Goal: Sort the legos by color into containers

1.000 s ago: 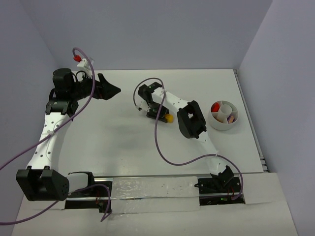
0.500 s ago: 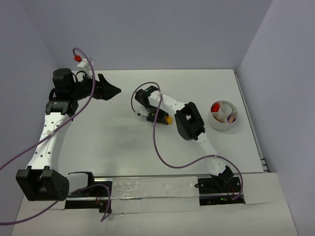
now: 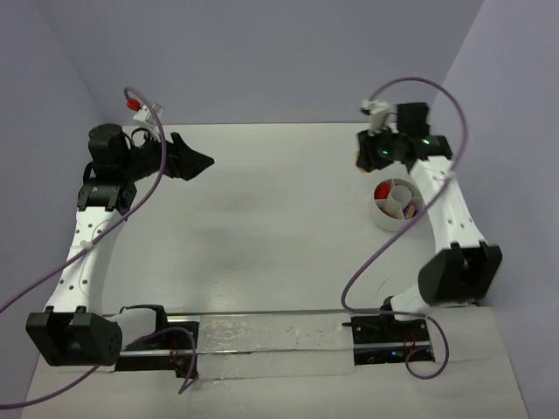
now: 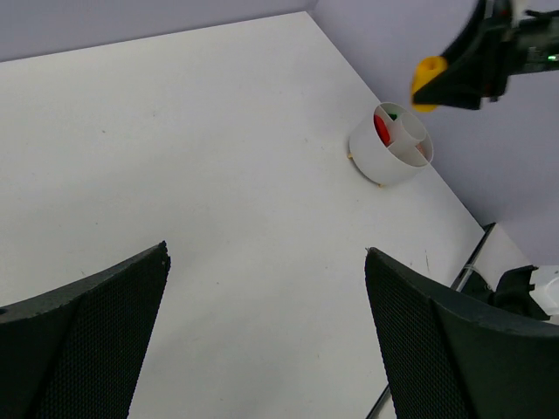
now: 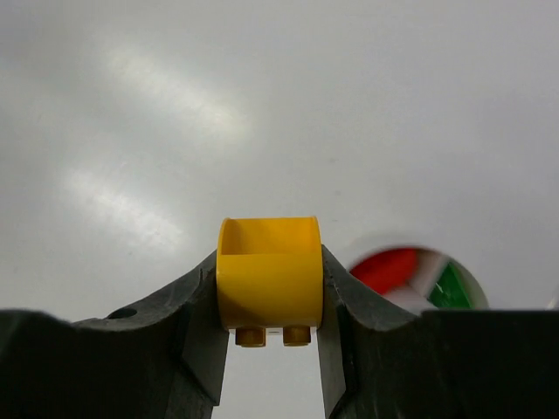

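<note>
No text, label, brand or number can be read anywhere: none on the left arm [image 3: 83, 236], the right arm [image 3: 445, 205], the cup [image 3: 389, 223], the brick [image 5: 268, 275] or the desk [image 3: 262, 218].
</note>
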`<state>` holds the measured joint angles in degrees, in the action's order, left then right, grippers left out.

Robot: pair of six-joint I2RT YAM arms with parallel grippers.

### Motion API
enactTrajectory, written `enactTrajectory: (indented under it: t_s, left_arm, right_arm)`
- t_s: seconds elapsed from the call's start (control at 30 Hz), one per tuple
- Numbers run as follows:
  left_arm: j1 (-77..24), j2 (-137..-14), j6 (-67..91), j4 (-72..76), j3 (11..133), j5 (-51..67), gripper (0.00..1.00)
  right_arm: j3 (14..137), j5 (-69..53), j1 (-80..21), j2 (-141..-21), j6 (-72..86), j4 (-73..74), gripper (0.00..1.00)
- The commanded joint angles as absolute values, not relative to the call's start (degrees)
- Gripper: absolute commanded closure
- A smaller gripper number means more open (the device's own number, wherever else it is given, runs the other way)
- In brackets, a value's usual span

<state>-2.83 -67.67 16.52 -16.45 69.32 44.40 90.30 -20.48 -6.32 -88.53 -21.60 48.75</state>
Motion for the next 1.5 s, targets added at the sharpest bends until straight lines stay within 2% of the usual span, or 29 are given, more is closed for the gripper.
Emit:
enactTrajectory:
  t_s: [0.0,0.13,0.33,0.7,1.33,1.4,1.47]
  left_arm:
    - [-3.0,-66.4,18.3,-12.3,68.5,44.6,0.01]
    - [-4.8,-67.1,18.6,-11.6,68.9,43.3,0.01]
    - [-6.5,-67.4,18.7,-11.3,69.6,41.7,0.01]
    - [-6.6,-67.3,17.5,-12.5,69.4,40.4,0.01]
    - [-6.6,-69.2,18.2,-11.5,70.6,40.7,0.01]
    - [-6.6,-69.2,18.3,-11.5,70.5,40.7,0.01]
    - [-6.6,-69.2,18.4,-11.6,70.6,40.6,0.01]
  right_arm:
    - [76.9,-30.8,3.2,-78.2,-14.5,33.6,1.00]
    - [65.0,-32.6,15.1,-66.9,-10.2,21.5,1.00]
    - [54.6,-28.8,19.1,-64.7,-7.9,8.2,1.00]
    - [53.8,-25.3,20.9,-71.7,-5.9,2.4,1.00]
    - [41.2,-22.0,21.0,-69.3,-7.9,-7.8,1.00]
    - [40.8,-21.9,20.9,-69.3,-7.7,-8.6,0.99]
    - [40.4,-21.2,21.0,-69.3,-7.7,-9.8,0.91]
